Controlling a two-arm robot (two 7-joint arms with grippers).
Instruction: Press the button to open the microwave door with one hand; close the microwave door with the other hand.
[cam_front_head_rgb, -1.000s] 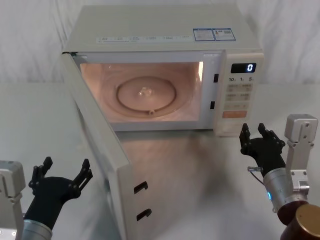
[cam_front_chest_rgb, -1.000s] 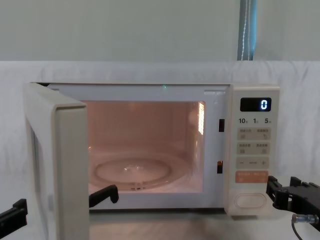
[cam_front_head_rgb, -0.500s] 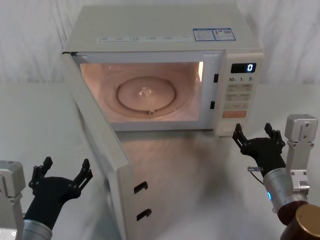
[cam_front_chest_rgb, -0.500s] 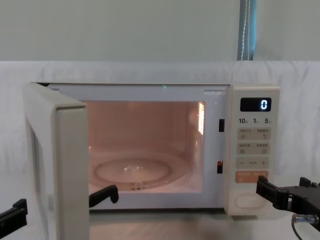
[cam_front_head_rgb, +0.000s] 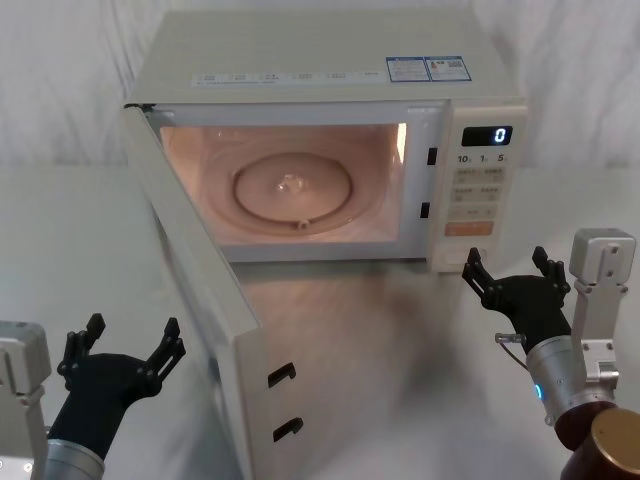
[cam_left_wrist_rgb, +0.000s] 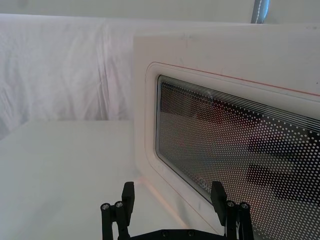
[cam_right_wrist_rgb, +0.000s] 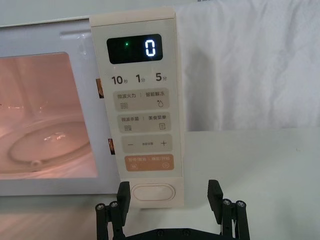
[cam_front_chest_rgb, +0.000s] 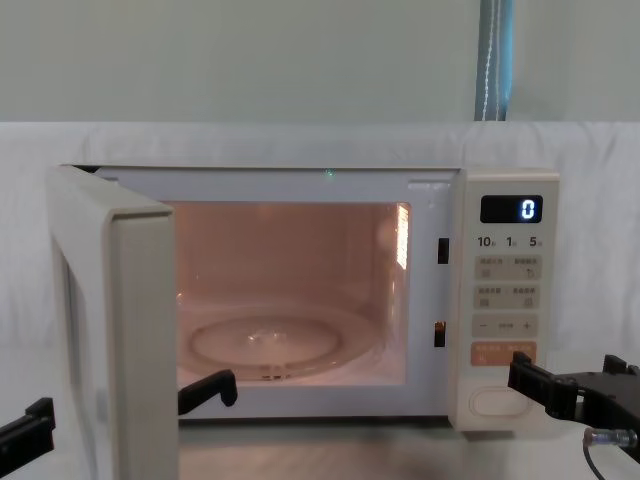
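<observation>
The right gripper (cam_front_head_rgb: 508, 275) hovers with fingers spread wide, empty, just in front of the control panel (cam_front_head_rgb: 482, 190); in its wrist view the button (cam_right_wrist_rgb: 153, 192) sits between its open fingers, though whether they touch it cannot be told. A second ago it stood farther right, at the panel's lower right edge; it has since slid toward 9 o'clock. The left gripper (cam_front_head_rgb: 125, 345) is also splayed and empty, at 7 o'clock of the microwave door (cam_front_head_rgb: 195, 290), which stays swung wide open, cavity (cam_front_chest_rgb: 290, 300) lit, unchanged.
</observation>
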